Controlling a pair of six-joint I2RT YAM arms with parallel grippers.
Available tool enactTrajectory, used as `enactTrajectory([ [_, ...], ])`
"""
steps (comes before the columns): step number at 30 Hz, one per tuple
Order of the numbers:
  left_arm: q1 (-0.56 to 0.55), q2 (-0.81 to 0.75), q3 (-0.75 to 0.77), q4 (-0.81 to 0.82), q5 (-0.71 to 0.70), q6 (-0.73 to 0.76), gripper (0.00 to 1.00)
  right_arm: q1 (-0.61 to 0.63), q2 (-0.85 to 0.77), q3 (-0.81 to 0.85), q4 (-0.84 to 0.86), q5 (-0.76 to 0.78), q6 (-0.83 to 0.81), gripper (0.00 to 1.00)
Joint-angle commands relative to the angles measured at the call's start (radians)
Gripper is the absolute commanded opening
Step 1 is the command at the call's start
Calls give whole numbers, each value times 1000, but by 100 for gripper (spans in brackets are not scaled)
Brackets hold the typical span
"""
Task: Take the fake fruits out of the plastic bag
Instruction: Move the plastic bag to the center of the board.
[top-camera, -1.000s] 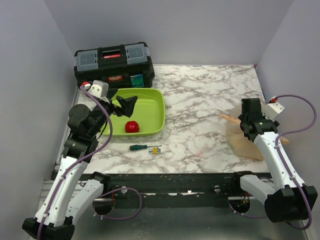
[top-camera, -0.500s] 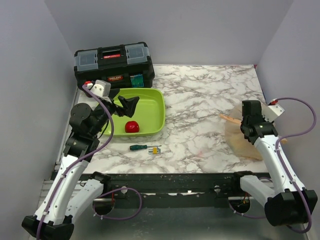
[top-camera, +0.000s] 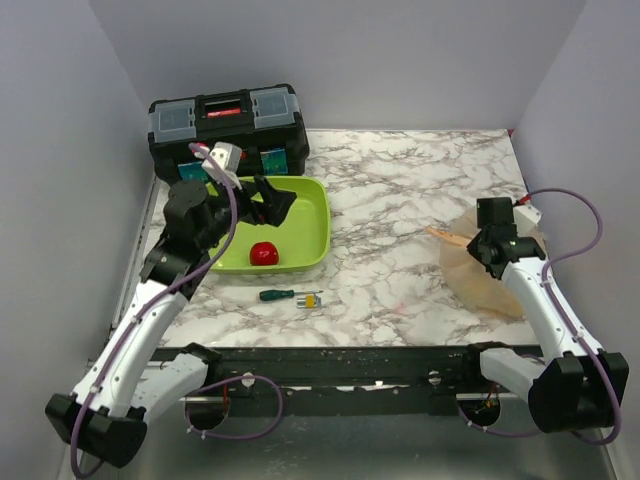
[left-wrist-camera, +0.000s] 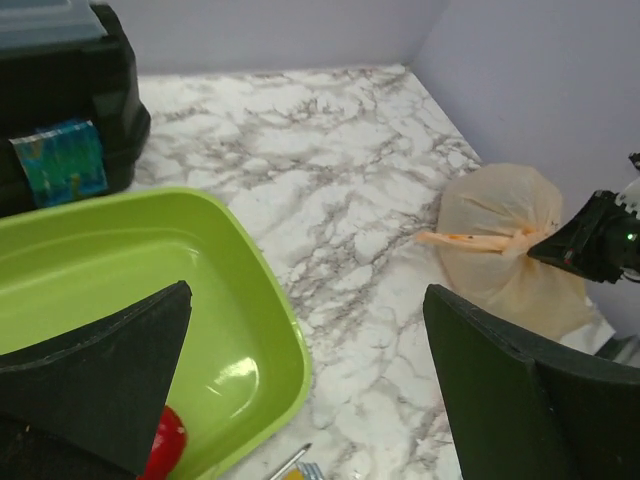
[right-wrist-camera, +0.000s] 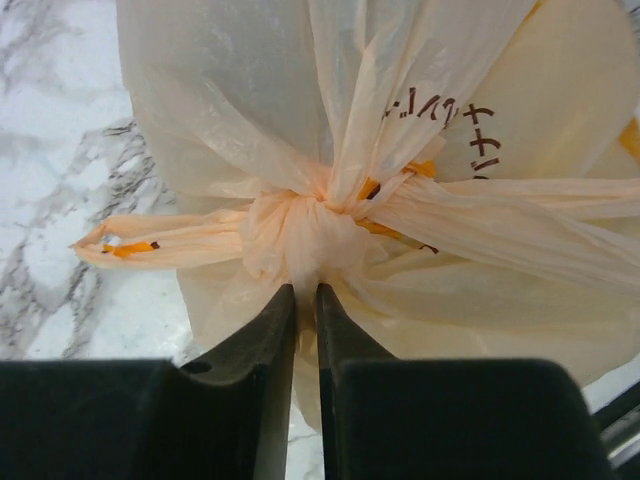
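Bag (right-wrist-camera: 200, 120) knot seemingly in right end effector (right-wrist-camera: 307, 292)

I am counting one lime-green tray (top-camera: 310, 232) and taking it as my marker. Inside it, one red ball (top-camera: 263, 253) is lying. Just behind it, one black toolbox (top-camera: 225, 122) is standing. Just in front of it, one screwdriver (top-camera: 279, 295) is lying, with one small yellow piece (top-camera: 311, 299) at its tip, perhaps a loose bit. Well to the tray's right, one plastic bag (top-camera: 465, 275) is sitting, tied with one knot (right-wrist-camera: 290, 225). The fake fruits are hiding inside it, so I am getting no number for them.
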Motion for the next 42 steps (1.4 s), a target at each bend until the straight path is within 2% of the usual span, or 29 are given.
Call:
enactTrajectory([
  [1, -9, 169, 140, -237, 83, -220, 99, -1, 9, -1, 20, -155, -29, 10],
  [4, -11, 226, 178, -348, 63, -230, 99, 4, 12, -28, 46, -224, -21, 1],
  [7, -11, 208, 130, -307, 97, -252, 99, 5, -16, -60, 89, -309, -19, 1],
  [9, -10, 161, 88, -281, 38, -291, 99, 6, -37, -63, 94, -339, -13, 1],
  [12, -7, 39, -54, -137, 29, -282, 99, 6, -59, -68, 103, -399, 19, 1],
  [15, -5, -52, -168, 55, 127, -255, 99, 16, -72, -95, 124, -474, 101, 1],
  [18, -11, -4, -124, 43, 214, -227, 98, 77, -84, -124, 168, -491, 189, 1],
  [20, -23, 57, -77, 26, 253, -231, 96, 157, -89, -131, 191, -442, 253, 1],
  [24, -96, 168, -34, 124, 327, -332, 93, 257, -51, -124, 221, -403, 356, 1],
  [29, -231, 337, 136, 84, 276, -272, 91, 360, -34, -137, 294, -358, 500, 1],
  [35, -254, 423, 235, 85, 294, -232, 90, 425, 7, -121, 342, -350, 600, 1],
  [42, -295, 421, 173, 49, 240, -85, 89, 449, 46, -144, 488, -439, 748, 1],
])
